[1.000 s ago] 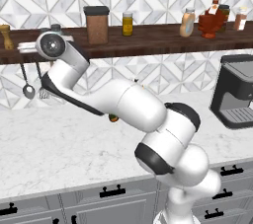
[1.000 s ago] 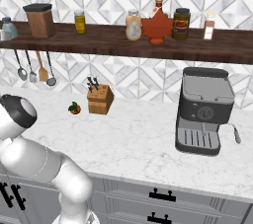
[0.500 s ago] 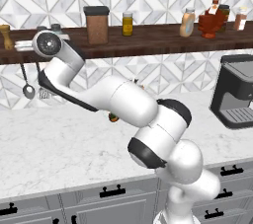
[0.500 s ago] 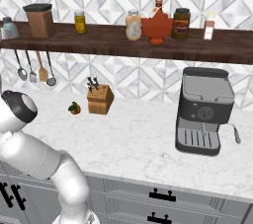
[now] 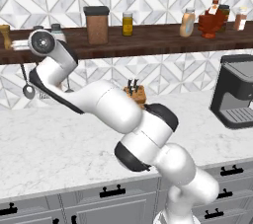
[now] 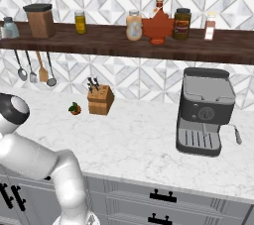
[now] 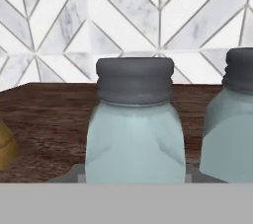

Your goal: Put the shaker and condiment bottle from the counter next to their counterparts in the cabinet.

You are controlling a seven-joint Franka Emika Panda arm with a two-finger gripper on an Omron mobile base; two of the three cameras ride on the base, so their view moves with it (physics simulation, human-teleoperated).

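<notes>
Shaker (image 7: 133,124), pale blue-grey with a grey cap, is seen upright and close up in the hand view, standing on the dark-brown shelf plank (image 7: 47,119) directly in front of the claw. A second shaker (image 7: 232,119), alike in glass and cap, is seen just beside it, apart by a narrow gap. The claw is clenched on the first shaker, grey finger parts showing at both sides of its base. Two shakers are thus counted in the hand view, where the right base view gives one pale shaker (image 6: 10,28) at the shelf's far left end, next to a brown canister (image 6: 39,21).

Both base views show what the hand view lacks: the yellow jar (image 6: 80,22), the peach-orange condiment bottle (image 6: 134,26) mid-shelf, touching or just beside the red bottle (image 6: 158,26), then a dark-capped jar (image 6: 182,23) and a small red-and-white shaker (image 6: 210,26). On the tabletop (image 6: 149,140) stand one knife block (image 6: 100,99) and one coffee machine (image 6: 204,112).
</notes>
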